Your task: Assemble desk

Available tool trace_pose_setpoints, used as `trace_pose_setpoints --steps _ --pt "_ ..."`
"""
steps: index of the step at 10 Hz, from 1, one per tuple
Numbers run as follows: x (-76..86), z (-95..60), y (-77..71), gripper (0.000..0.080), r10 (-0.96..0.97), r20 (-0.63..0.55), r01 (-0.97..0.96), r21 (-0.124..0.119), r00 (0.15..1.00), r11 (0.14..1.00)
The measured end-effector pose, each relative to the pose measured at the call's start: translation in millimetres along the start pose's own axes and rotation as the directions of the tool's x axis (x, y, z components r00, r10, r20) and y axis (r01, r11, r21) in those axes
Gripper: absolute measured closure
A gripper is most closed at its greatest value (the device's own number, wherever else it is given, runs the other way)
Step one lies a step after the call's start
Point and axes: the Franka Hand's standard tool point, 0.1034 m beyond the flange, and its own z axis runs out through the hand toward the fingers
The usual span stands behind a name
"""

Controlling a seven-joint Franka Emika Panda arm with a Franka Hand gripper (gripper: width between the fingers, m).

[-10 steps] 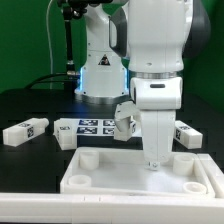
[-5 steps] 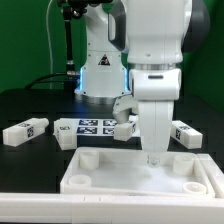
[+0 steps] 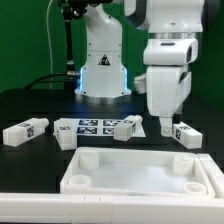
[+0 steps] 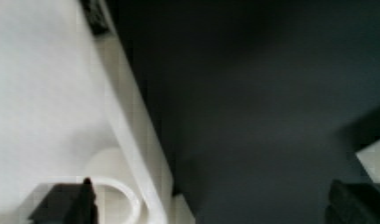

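Tabletop (image 3: 140, 176): nearest the camera, at six o'clock in the exterior view. It is a white tray lying flat with its rim up and round sockets in its corners.
Gripper (image 3: 164, 126): hangs in the air near the tabletop's far rim, about two o'clock from its middle. It points straight down and touches nothing.
Claw: in the wrist view the dark fingertips (image 4: 62, 203) are spread wide. Only a corner socket, the tabletop's rim and dark table lie between them.
Arm: the white wrist stands upright above the gripper, at one o'clock.
Legs: one leg (image 3: 25, 131) lies at nine o'clock. A second leg (image 3: 186, 133) lies at three o'clock, just beside the gripper. A third leg (image 3: 125, 127) is mid-scene, seemingly on the marker board (image 3: 88, 126), though the view is too coarse to be sure.
Robot base (image 3: 100, 70): farthest away, at twelve o'clock.
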Motion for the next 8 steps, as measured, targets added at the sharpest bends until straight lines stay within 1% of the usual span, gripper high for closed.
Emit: trace_pose_setpoints --steps 1,4,5,6,8 --pt "8.5 2.0 -4.2 0.0151 -0.002 -0.009 0.002 -0.007 1.000 1.000" --pt "6.4 2.8 -3.4 0.0151 0.020 -0.007 -0.020 -0.005 1.000 1.000" --pt "6.7 2.9 -3.6 0.0151 0.088 -0.008 -0.088 -0.003 0.996 0.996" --pt "7.2 2.5 -5.1 0.0151 0.209 -0.009 -0.209 -0.001 0.978 0.978" --pt "12.1 -0.9 -17.8 0.0151 0.444 -0.007 -0.444 0.001 0.896 0.896"
